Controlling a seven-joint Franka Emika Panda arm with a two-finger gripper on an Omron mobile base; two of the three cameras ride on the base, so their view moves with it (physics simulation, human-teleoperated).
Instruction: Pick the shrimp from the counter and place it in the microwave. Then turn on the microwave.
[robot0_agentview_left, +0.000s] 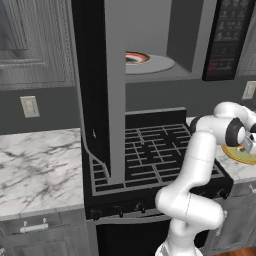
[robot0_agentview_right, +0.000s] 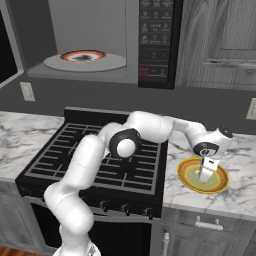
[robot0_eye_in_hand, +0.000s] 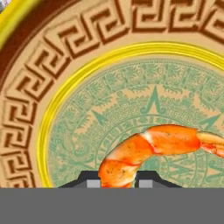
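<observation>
The shrimp (robot0_eye_in_hand: 153, 146), a curved orange piece, lies on a round green plate with a yellow rim (robot0_eye_in_hand: 65, 109) on the marble counter (robot0_agentview_right: 241, 195) right of the stove. My gripper (robot0_eye_in_hand: 118, 183) points down onto the plate (robot0_agentview_right: 190, 184), its two fingertips pressed against either side of the shrimp's near end. From the right base view the gripper (robot0_agentview_right: 206, 176) stands upright over the plate's middle. The microwave (robot0_agentview_right: 90, 30) hangs above the stove with its door (robot0_agentview_left: 97, 100) swung wide open to the left and its keypad (robot0_agentview_right: 156, 42) at the right.
On the microwave's turntable (robot0_agentview_right: 112, 64) rests a small patterned dish (robot0_agentview_right: 82, 56). The black grated stove (robot0_agentview_right: 100, 160) lies under the arm's elbow. Grey wall cabinets (robot0_agentview_right: 220, 45) flank the microwave. More marble counter (robot0_agentview_left: 35, 165) stretches left of the stove.
</observation>
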